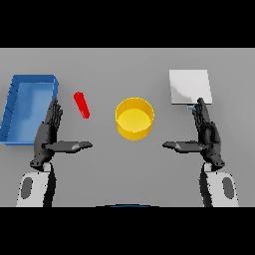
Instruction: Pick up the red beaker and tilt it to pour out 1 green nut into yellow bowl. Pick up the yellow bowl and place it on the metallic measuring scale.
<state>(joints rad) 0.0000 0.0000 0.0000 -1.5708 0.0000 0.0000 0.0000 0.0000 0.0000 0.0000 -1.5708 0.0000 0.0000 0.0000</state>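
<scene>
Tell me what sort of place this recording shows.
Probably a lab-style weighing bench: a plain grey table bearing a square metallic measuring scale, a small red beaker, a round yellow bowl and a blue rectangular bin. Both hands are open, left hand, right hand.

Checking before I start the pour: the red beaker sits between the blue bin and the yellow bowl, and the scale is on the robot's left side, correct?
Not quite. The head view shows the metallic scale on the robot's right, beyond the right hand. The red beaker does sit between the blue bin and the yellow bowl.
</scene>
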